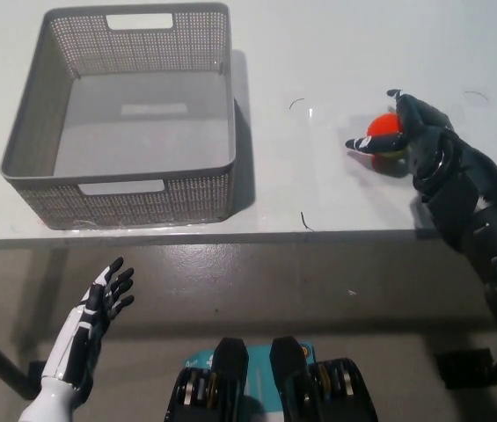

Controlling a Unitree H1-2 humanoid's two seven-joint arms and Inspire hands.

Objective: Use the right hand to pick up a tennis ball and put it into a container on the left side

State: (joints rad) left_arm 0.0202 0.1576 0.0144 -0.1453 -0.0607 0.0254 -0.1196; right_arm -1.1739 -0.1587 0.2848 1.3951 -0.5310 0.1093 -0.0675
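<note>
A white desk [336,202] is seen filling the upper part of the frame, its front edge running across the middle. A grey perforated plastic basket [28,132] is placed at the upper left of the frame, upright, with cut-out handles in its near and far walls; nothing is seen inside it. A red and yellow-green ball [386,135] is found at the upper right of the frame, resting on the desk and well apart from the basket. The right robot hand [406,132], black, is brought in from the lower right with its arm laid over the desk edge; it is set against the right side of the ball, with one finger [364,141] extended across the ball's front toward frame left and another curled above it. The ball is partly covered by the hand. No firm hold has been made; the fingers are still open at the ball and the ball is seen to sit on the desk. The left robot hand [94,321], white with dark fingers, is held at the lower left of the frame, below the desk edge, fingers spread and nothing in it. Two small dark marks are noted on the desk between basket and ball.
</note>
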